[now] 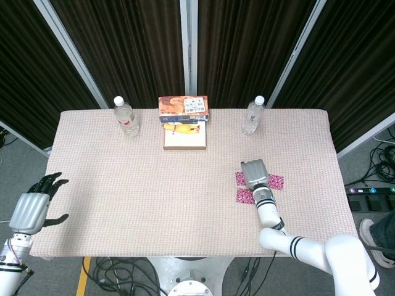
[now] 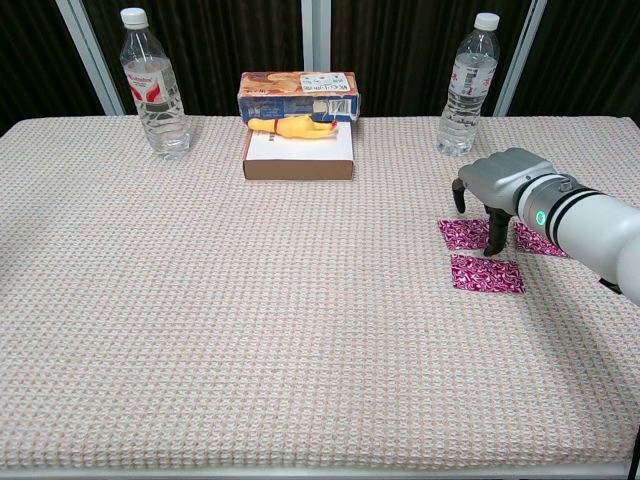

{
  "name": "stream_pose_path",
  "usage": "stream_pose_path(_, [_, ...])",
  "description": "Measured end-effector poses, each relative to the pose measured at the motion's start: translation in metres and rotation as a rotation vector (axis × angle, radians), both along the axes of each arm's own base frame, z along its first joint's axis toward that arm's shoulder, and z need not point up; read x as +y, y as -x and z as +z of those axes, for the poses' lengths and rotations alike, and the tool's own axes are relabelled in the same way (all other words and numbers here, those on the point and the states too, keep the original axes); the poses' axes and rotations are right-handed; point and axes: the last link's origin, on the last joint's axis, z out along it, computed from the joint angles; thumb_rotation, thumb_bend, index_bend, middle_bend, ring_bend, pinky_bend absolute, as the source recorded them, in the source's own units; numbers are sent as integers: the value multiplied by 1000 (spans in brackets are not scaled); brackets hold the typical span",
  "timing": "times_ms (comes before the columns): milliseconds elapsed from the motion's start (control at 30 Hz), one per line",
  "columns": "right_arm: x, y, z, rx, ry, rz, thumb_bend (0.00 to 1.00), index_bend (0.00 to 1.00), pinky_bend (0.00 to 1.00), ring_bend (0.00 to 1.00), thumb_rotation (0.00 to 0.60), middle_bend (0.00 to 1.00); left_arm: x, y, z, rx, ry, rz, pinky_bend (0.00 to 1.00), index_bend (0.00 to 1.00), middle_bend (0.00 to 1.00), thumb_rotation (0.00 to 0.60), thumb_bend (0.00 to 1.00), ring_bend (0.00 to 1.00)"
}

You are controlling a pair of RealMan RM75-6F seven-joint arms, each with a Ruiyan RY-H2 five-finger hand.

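Three pink patterned squares lie flat on the woven cloth at the right: one [image 2: 463, 234] to the left, one [image 2: 487, 273] nearer me, one [image 2: 540, 240] to the right. My right hand [image 2: 500, 180] hovers over them palm down, fingers apart and holding nothing. One dark fingertip [image 2: 490, 246] reaches down to the cloth between the squares. From the head view the right hand [image 1: 255, 173] covers part of the squares [image 1: 245, 196]. My left hand [image 1: 34, 206] hangs off the table's left edge, fingers spread and empty.
At the back stand two water bottles [image 2: 155, 85] [image 2: 469, 85]. Between them are an orange snack box [image 2: 298, 96] and a flat white box [image 2: 299, 152] with a yellow rubber chicken [image 2: 293, 126] on it. The table edge [image 1: 185, 253] runs along the front.
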Motion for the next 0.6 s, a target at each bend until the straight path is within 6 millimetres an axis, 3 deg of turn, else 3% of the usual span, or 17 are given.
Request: stream_pose_path(600, [-1,5,-3,6,-2,-27,50,383,1000,1000,600,1000,0,1,-1,3,3,2,263,258,219,600,56,132])
